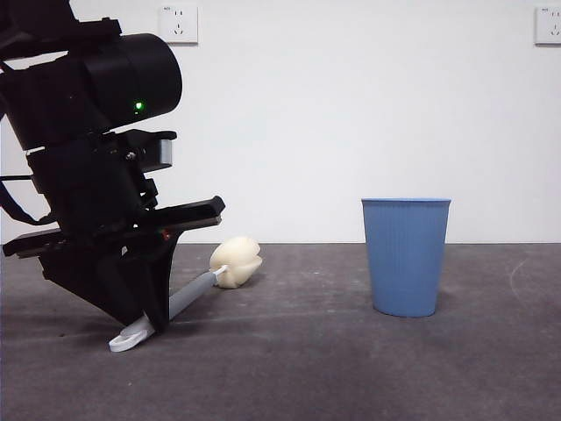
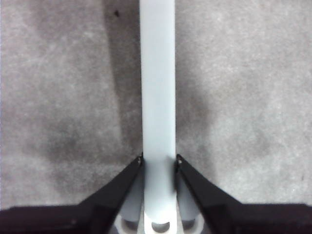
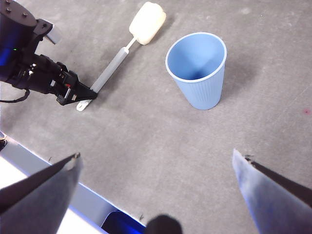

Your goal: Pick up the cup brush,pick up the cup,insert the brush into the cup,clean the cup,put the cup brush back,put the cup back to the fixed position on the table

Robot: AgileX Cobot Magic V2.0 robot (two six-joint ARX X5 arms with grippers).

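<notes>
Left claw (image 1: 151,317) down at counter (image 1: 298,368) level, tips closed against both sides of the cup brush (image 1: 195,294) handle close to its white looped end; left wrist view shows the grey handle (image 2: 158,97) running straight out between the two black tips, both touching it, so grip looks centred and square. Brush still lying on the counter, sponge head (image 1: 236,262) resting toward the back, loop end at the front; not yet lifted, judging from the loop's contact with the surface. Grip near the loop likely chosen to leave the full handle length and sponge free for reaching into the cup. Blue ribbed cup (image 1: 406,256) upright, mouth open upward, well apart from the brush on the other side of the counter, untouched. Right claw (image 3: 156,195) held high above the counter, spread wide and empty, looking down on cup (image 3: 198,69) and brush (image 3: 117,61); probably waiting to take the cup. Step in hand: picking up the brush; task barely begun. Risk on lift: long handle gripped at one end may droop or pivot.
</notes>
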